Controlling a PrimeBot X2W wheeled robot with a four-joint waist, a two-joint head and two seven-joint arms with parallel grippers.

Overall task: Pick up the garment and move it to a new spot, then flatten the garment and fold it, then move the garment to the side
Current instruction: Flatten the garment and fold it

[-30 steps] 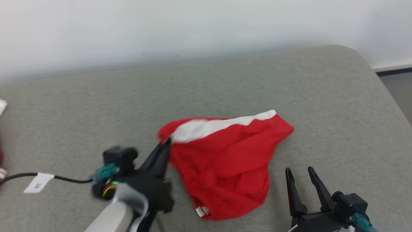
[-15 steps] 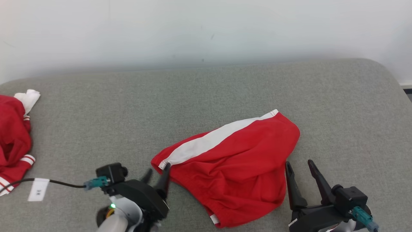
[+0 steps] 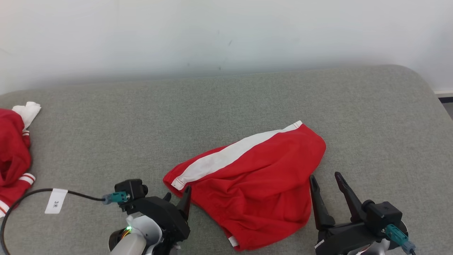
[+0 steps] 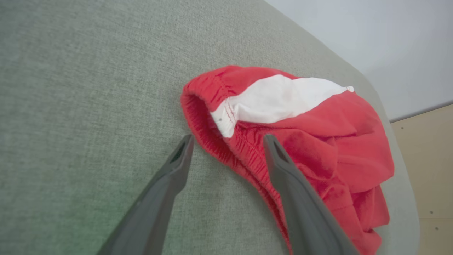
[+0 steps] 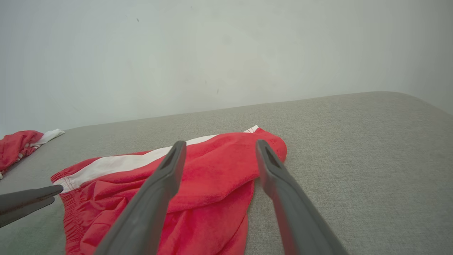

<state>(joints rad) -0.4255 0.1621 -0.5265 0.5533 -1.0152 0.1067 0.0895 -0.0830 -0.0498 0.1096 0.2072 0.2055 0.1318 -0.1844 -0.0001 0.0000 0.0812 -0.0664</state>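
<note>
Red shorts (image 3: pixel 254 177) with a white side stripe lie loose on the grey upholstered surface (image 3: pixel 226 102), between my two hands.

Left hand (image 3: pixel 178 193): fingers apart, nothing in them. A second ago this hand was pinched shut on the waistband (image 4: pixel 219 148) corner. It has since let go, and that corner now rests on the surface just ahead of my fingertips. In the left wrist view one finger is over bare upholstery and the other over the gathered elastic, with the waistband rim between them. I cannot tell whether either finger touches it.

Right hand (image 3: pixel 324 176): fingers apart and empty, as before. The leg end of the shorts sits just ahead of its tips, toward the inner side.

My reading is that the release ends the carry and the shorts are at their new spot. They are not flat: the cloth is bunched and doubled under on the side nearest me. Flattening comes next, and the fold and the move aside are not yet started.

Likely approach: left hand retakes the waistband corner, right hand takes the leg hem, and I draw them apart. The risk is that thin cloth slips, or that one pinch catches both layers.

A second red garment (image 3: pixel 12 148) lies well off to the outer side of my left hand. I am leaving it alone.
</note>
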